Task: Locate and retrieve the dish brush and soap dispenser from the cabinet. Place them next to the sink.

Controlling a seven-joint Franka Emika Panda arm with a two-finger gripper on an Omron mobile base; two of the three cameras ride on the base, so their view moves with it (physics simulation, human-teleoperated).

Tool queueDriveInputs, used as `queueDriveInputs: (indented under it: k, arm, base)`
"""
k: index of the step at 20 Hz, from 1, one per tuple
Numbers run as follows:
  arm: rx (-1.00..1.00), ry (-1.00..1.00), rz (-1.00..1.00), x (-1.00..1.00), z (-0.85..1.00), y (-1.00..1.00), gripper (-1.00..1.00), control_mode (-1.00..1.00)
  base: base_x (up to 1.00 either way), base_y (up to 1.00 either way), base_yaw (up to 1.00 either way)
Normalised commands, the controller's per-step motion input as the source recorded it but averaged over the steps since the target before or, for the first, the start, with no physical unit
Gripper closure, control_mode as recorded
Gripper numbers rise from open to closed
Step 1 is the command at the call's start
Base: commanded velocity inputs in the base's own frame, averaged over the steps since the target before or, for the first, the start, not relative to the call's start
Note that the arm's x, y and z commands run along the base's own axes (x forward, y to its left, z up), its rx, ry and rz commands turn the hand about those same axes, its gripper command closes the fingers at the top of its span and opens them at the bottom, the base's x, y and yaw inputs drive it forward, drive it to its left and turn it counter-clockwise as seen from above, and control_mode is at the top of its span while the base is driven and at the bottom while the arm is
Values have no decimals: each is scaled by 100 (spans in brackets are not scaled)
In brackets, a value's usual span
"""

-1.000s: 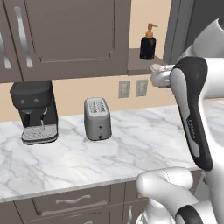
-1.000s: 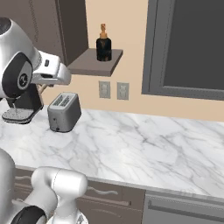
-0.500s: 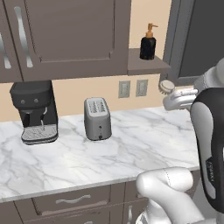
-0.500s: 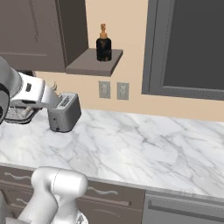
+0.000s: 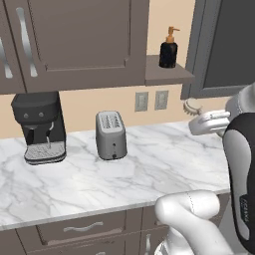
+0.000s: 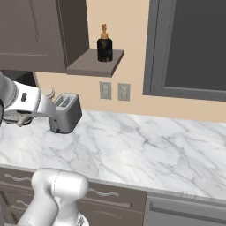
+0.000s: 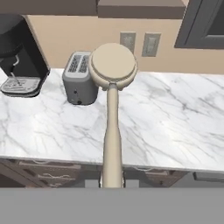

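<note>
The dish brush [image 7: 113,65] has a round tan head and a pale handle running down to my gripper [image 7: 113,180], which is shut on the handle. Its head [image 5: 191,105] sticks out ahead of my gripper [image 5: 205,123], in the air over the marble counter's right part. From the other side the brush head [image 6: 47,91] shows above the white hand. The black soap dispenser [image 5: 168,49] [image 6: 104,45] with its copper pump stands upright on the cabinet shelf board [image 5: 172,75] [image 6: 90,65], well above and apart from the gripper. The sink is out of view.
A silver toaster [image 5: 111,134] [image 6: 66,113] [image 7: 79,83] and a black coffee machine [image 5: 40,127] [image 7: 19,52] stand on the white marble counter [image 5: 164,159]. Two wall outlets [image 5: 152,101] sit under the shelf. A dark framed panel [image 6: 190,44] rises at the right. Drawers [image 5: 82,229] run below.
The arm has drawn back from the shelf, carrying the brush down and toward the base. The soap dispenser has stayed on the shelf.
</note>
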Motion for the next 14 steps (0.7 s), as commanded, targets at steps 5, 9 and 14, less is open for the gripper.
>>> queueDriveInputs:
  k: [5, 9, 14]
  arm:
    - [0, 5, 0, 0, -47, 0, 100, -100]
    - [0, 6, 0, 0, -51, 0, 100, -100]
    - [0, 1, 0, 0, -16, 0, 100, -100]
  base:
    - [0, 0, 0]
    - [0, 0, 0]
    - [0, 0, 0]
